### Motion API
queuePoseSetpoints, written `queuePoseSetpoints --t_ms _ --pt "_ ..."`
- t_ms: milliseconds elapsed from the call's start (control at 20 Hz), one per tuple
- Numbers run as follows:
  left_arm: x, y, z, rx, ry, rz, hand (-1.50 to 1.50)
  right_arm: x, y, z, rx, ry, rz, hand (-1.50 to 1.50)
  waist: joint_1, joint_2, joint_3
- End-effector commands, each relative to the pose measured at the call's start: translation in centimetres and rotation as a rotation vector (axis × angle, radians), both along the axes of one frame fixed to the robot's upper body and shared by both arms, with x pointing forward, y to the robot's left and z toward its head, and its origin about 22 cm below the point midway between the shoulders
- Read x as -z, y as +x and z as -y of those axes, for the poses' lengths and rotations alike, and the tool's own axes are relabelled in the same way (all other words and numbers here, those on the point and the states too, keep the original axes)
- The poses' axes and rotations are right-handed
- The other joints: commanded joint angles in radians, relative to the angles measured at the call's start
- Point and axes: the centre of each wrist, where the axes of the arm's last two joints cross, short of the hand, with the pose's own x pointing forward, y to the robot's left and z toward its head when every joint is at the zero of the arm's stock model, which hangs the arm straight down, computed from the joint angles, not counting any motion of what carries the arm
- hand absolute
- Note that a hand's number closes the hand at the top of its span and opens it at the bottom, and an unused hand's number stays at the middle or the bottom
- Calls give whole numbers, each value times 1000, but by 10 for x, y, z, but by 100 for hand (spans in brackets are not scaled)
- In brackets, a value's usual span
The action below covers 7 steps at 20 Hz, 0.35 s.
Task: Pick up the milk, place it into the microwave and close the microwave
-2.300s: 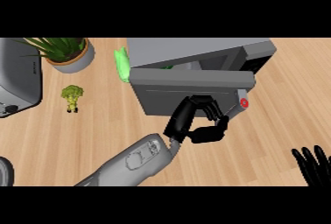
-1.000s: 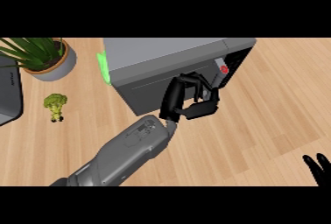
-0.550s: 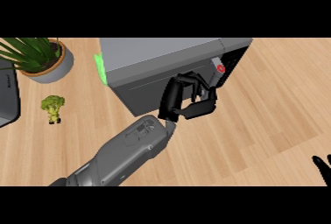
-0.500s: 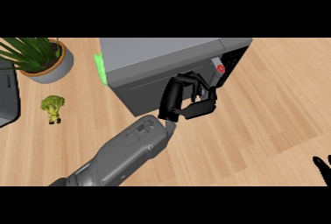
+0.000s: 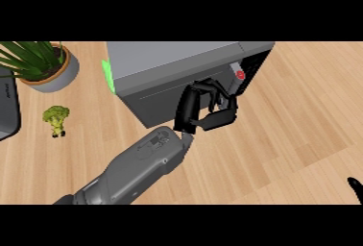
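**Hand against the microwave door**

Microwave, a grey box, stands at the back of the wooden counter, its door shut, with a dark control panel showing along the right edge beside a red-ended handle. Open wood stretches to the right of it and across the front, where nothing stands. To the left, a small broccoli floret sits well apart from the microwave, and a potted plant stands in the back-left corner. A grey appliance edge cuts in at the far left. A green strip glows on the microwave's left corner.

Left hand comes up from the lower left on a grey forearm, its fingers curled against the front of the door, thumb bent below; it grasps nothing that can be seen. Right hand shows only as a dark tip at the lower right edge, and whether it is spread or clenched cannot be told.

Milk is nowhere visible in this view. No readable writing appears.
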Motion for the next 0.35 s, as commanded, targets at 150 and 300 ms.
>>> queuePoseSetpoints --t_ms 150,300 --pt "-10 20 2 -7 20 -2 150 -6 -3 4 -34 0 3 -150 -25 21 0" --pt "-13 21 3 -13 13 3 150 -8 -5 4 -42 6 -3 -150 -32 19 1"
